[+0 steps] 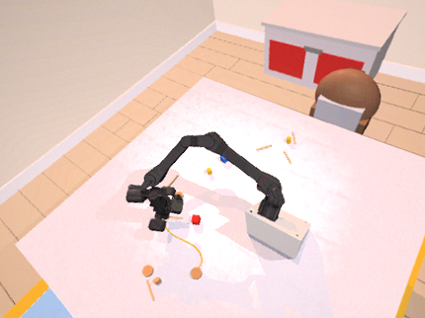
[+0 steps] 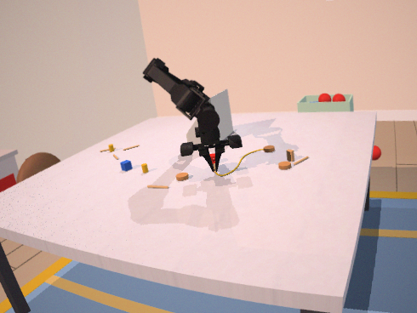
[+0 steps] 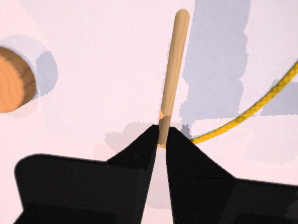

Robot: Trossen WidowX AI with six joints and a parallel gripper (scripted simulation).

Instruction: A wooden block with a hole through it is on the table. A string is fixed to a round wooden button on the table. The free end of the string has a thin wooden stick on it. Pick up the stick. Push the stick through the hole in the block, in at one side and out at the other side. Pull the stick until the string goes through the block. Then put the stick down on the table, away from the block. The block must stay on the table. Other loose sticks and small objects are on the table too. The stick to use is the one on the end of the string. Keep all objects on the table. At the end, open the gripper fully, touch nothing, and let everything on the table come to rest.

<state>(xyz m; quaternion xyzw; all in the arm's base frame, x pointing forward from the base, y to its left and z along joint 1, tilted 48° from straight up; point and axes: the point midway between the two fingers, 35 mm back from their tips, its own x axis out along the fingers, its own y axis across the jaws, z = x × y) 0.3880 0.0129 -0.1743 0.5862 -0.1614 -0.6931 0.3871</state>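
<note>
My gripper (image 1: 167,217) (image 2: 215,170) (image 3: 162,132) is shut on one end of the thin wooden stick (image 1: 175,218) (image 3: 175,65), low over the table. The stick points away from the fingertips. The yellow string (image 1: 192,245) (image 2: 241,162) (image 3: 240,120) leaves beside the fingertips and curves to its round button (image 1: 196,273) (image 2: 269,149). A small brown wooden piece (image 1: 157,281) (image 2: 290,156) stands apart from the gripper; it may be the block, but no hole shows. The string's attachment at the held end is hidden by the fingers.
A loose button (image 1: 178,194) (image 2: 182,176) (image 3: 12,80) and loose stick (image 1: 172,181) (image 2: 157,187) lie near the gripper. A red cube (image 1: 196,219) is close by. Another button (image 1: 148,270) (image 2: 284,165) and stick (image 1: 150,291) (image 2: 301,161) lie beside the brown piece. A blue block (image 1: 223,159) (image 2: 126,165) stands farther off.
</note>
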